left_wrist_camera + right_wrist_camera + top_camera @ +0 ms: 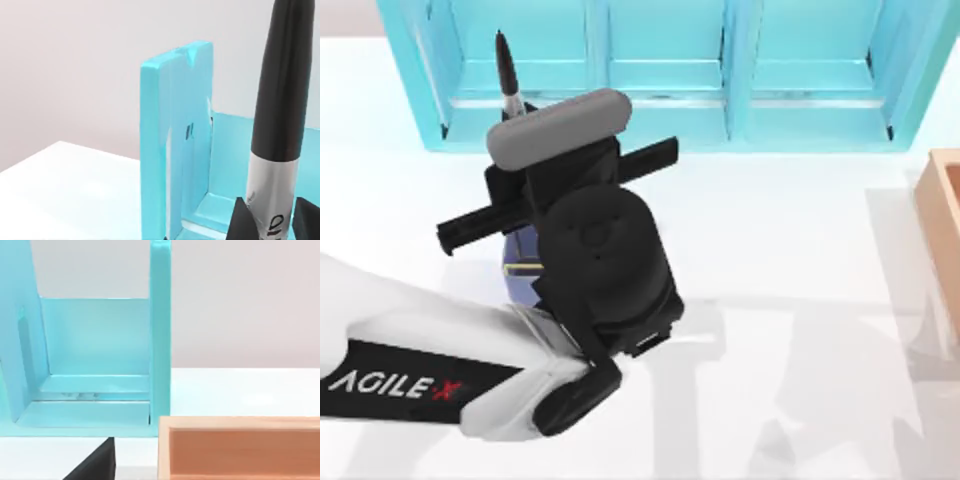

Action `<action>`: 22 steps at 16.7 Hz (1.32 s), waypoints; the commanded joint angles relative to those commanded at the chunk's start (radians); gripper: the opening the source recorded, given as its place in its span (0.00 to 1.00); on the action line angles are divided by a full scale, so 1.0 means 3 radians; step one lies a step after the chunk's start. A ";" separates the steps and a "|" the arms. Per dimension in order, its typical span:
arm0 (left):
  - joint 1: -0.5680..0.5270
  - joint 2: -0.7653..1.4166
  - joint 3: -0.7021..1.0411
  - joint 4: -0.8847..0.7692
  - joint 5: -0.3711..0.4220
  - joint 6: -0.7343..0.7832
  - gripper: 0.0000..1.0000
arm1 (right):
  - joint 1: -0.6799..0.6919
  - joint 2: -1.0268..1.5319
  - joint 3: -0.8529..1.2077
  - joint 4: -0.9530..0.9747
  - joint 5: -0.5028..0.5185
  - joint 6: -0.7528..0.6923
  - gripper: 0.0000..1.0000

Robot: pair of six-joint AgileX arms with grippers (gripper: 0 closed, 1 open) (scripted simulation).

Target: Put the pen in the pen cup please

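The left gripper [272,220] pinches the pen [509,75] and holds it above the pen cup [520,262], beside the turquoise shelf unit [670,70]. Lifting looks done; lowering the pen into the cup and letting go remain.

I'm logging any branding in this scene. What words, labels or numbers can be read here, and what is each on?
"AGILEX", white letters with a red X, on the black band of the left arm in the top view.
Black print on the pen's silver band, just above the left gripper in the left wrist view: cut off, unreadable.
None on the shelf unit, pen cup or wooden box.
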 joint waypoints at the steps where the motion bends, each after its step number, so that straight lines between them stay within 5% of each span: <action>1: 0.0004 0.0003 -0.0001 -0.0005 0.0004 -0.0007 0.00 | 0.0000 0.0000 0.0000 0.0000 0.0000 0.0000 1.00; 7: 0.0033 0.0022 -0.0007 -0.0036 0.0040 -0.0056 0.00 | 0.0000 0.0000 0.0000 0.0000 0.0000 0.0000 1.00; 20: 0.0033 0.0022 -0.0007 -0.0036 0.0040 -0.0056 0.98 | 0.0000 0.0000 0.0000 0.0000 0.0000 0.0000 1.00; 22: 0.0033 0.0022 -0.0007 -0.0036 0.0040 -0.0056 1.00 | 0.0000 0.0000 0.0000 0.0000 0.0000 0.0000 1.00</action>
